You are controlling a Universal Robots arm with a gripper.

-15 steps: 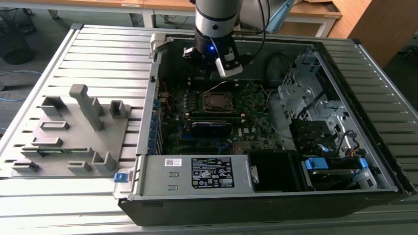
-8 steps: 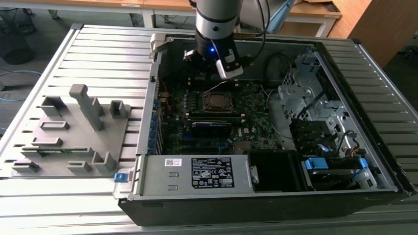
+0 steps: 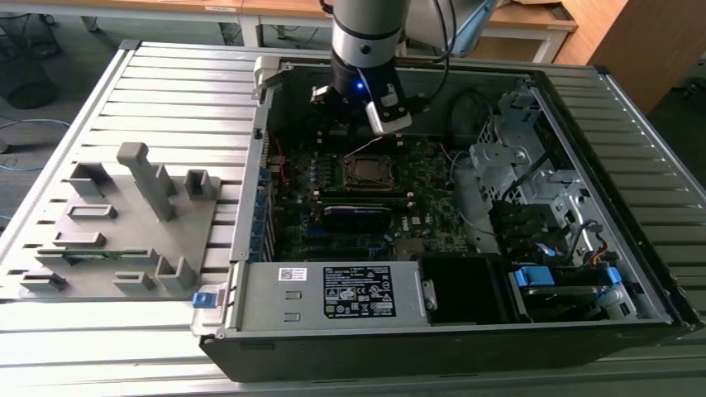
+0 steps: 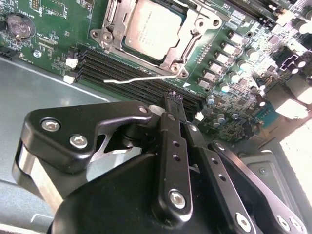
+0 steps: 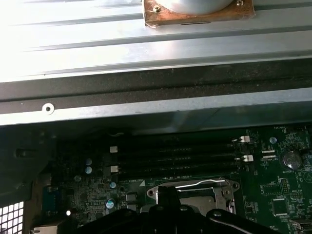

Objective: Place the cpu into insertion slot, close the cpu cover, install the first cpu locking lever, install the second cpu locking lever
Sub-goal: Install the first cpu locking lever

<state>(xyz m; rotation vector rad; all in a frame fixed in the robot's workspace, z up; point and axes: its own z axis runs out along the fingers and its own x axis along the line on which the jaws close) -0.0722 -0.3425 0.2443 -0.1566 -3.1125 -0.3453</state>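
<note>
The cpu (image 4: 152, 30) is seated in the insertion slot (image 4: 113, 24), grey top up, near the middle of the motherboard (image 4: 44, 53). The cpu cover (image 4: 194, 30) lies flat over its edges, with the chip showing through the cut-out, and is judged closed.

One locking lever (image 4: 139, 79), a thin silvery wire, stands clear on the socket's side toward the memory slots (image 4: 122, 67). It is unlatched, so the cover is judged not yet clamped down.

The gripper (image 4: 174, 99) hangs over those memory slots, near the free lever but apart from it. Its fingers (image 4: 173, 131) are drawn together on nothing, probably to give a narrow tip for pushing the wire.

The computer case (image 3: 441, 347) rests on a slatted surface (image 3: 165, 91). A grey parts fixture (image 3: 111, 248) lies at the exterior view's left.
</note>
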